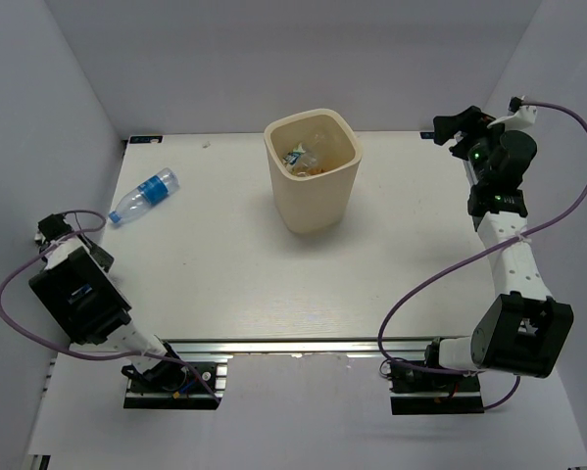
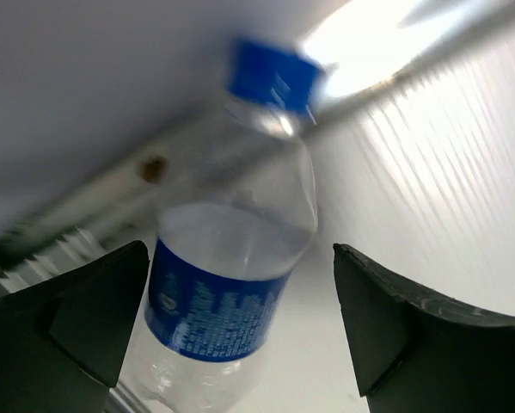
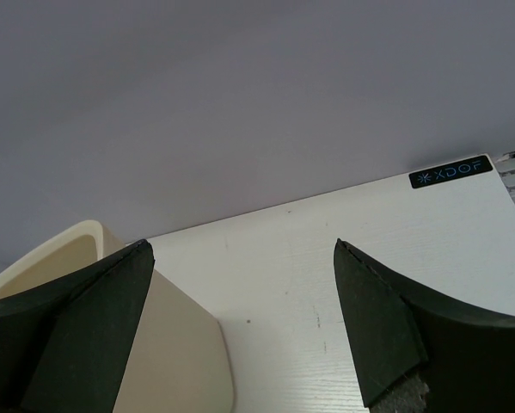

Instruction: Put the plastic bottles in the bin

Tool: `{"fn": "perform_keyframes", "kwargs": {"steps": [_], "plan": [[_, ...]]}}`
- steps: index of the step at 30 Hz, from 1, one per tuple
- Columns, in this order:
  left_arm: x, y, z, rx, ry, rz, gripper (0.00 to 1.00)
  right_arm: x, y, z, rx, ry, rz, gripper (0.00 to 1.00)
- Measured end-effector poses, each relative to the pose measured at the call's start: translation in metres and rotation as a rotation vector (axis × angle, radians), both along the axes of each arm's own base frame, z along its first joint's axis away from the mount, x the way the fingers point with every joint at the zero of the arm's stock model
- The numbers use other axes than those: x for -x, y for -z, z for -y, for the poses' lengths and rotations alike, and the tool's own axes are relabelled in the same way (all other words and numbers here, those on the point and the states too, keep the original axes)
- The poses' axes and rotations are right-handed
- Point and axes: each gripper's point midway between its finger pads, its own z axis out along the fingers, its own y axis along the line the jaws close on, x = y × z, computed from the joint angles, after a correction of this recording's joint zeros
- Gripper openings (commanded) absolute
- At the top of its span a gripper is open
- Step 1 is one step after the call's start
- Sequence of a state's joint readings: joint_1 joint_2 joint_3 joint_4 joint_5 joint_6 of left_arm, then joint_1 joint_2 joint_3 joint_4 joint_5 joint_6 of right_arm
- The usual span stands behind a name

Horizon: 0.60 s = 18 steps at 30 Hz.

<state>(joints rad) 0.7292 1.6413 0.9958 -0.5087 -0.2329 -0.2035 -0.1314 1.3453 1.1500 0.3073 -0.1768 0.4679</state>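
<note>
A clear plastic bottle [image 1: 144,196] with a blue label lies on its side at the far left of the table. In the left wrist view, the bottle [image 2: 231,258] fills the space ahead between my open fingers, blue cap pointing away. My left gripper [image 1: 51,228] [image 2: 240,251] is open, just short of the bottle. The cream bin [image 1: 317,201] stands at the back centre with several bottles [image 1: 308,157] inside. My right gripper [image 1: 453,125] [image 3: 242,245] is open and empty, raised to the right of the bin [image 3: 111,344].
Grey enclosure walls close in the left, back and right sides of the table. An aluminium rail [image 1: 303,348] runs along the near edge between the arm bases. Purple cables loop beside both arms. A black label [image 3: 450,171] marks the table's back edge.
</note>
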Motion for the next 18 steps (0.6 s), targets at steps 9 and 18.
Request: {"fn": "perform_keyframes", "kwargs": {"steps": [9, 18], "plan": [[-0.004, 0.002, 0.057, 0.158, 0.079, 0.066, 0.98, 0.003, -0.009, 0.002, 0.007, 0.015, 0.027, 0.89], [0.000, 0.025, 0.061, 0.214, 0.028, 0.009, 0.67, 0.002, -0.008, 0.009, 0.033, 0.050, 0.026, 0.89]]}}
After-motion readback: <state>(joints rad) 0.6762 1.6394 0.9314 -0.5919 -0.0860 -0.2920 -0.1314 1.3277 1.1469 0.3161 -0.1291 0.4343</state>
